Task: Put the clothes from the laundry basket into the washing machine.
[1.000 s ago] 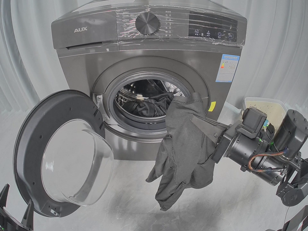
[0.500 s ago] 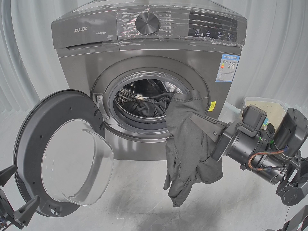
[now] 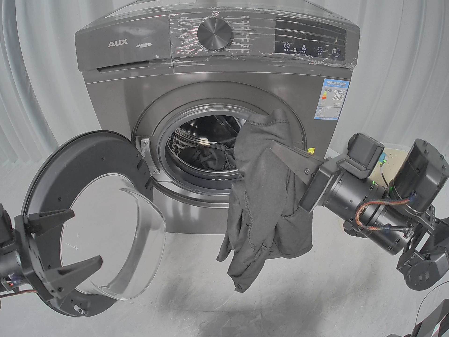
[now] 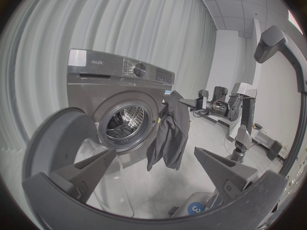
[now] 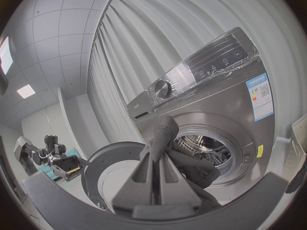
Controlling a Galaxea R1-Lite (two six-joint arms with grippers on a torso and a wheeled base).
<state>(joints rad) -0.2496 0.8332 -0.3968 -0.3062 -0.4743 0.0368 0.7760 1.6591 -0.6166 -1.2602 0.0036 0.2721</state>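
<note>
The grey washing machine (image 3: 215, 94) stands on the pale floor (image 3: 187, 277) before a white curtain. Its round door (image 3: 70, 174) is swung fully open to the robot's left, with the glass bowl facing out. Inside the drum (image 3: 210, 136) lies a heap of dark clothes (image 3: 206, 157), low and toward the back. The right tool (image 3: 276, 150) is clenched on 1 dark garment (image 3: 262, 193). The right wrist view shows its 2 fingers (image 5: 140, 179) pressed together with a fold of cloth pinched between them and a rounded bunch standing up past the tips. The garment's upper part is held in front of the right side of the door opening, outside the drum. The rest hangs in loose folds down past the machine's front and ends above the floor without touching it. The left tool (image 3: 86, 236) is released, its jaws spread wide with nothing between them. It sits low on the robot's left, in front of the open door and well apart from the garment. A pale laundry basket (image 3: 395, 156) stands on the floor just beside the machine's right side, mostly hidden behind the right arm.
</note>
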